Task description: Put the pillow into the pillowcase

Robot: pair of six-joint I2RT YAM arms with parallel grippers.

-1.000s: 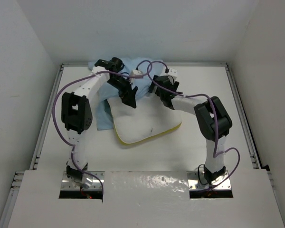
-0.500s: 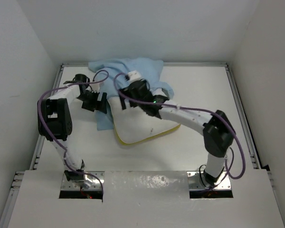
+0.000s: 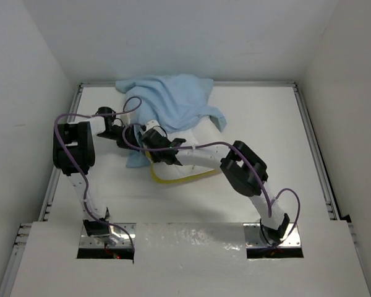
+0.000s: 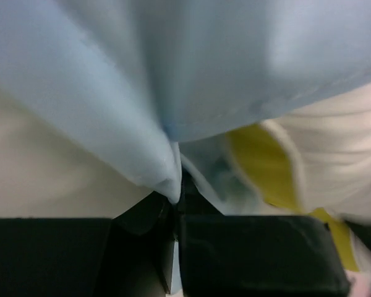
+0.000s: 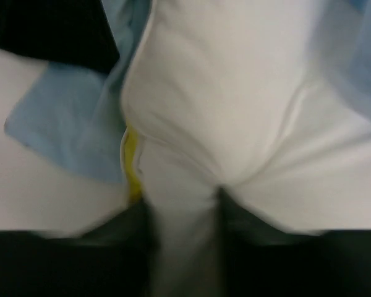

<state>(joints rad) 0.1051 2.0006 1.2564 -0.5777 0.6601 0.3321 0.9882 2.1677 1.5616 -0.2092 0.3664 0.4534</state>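
The pillowcase [image 3: 168, 102] is light blue and lies rumpled at the far middle of the table, draped over the far part of the pillow [image 3: 184, 171]. The pillow is white with a yellow band along its near edge. My left gripper [image 3: 128, 136] is at the pillowcase's near left corner. In the left wrist view this gripper [image 4: 176, 197] is shut on a fold of the blue pillowcase [image 4: 173, 80], with the pillow's yellow band [image 4: 253, 161] just to the right. My right gripper [image 3: 152, 151] reaches across the pillow to its left end. There the right gripper [image 5: 182, 216] is closing on a pinched ridge of the white pillow [image 5: 222, 105].
White walls close in the table on three sides, with metal rails [image 3: 312, 142] along the left and right edges. A corner of the pillowcase [image 5: 62, 127] lies flat on the table left of the pillow. Purple cables [image 3: 133, 102] loop over both arms.
Both arms swung left and down toward the pillow's left end. The left gripper closed on the pillowcase and the right is closing on the pillow. The pillowcase now shows more at the far side.
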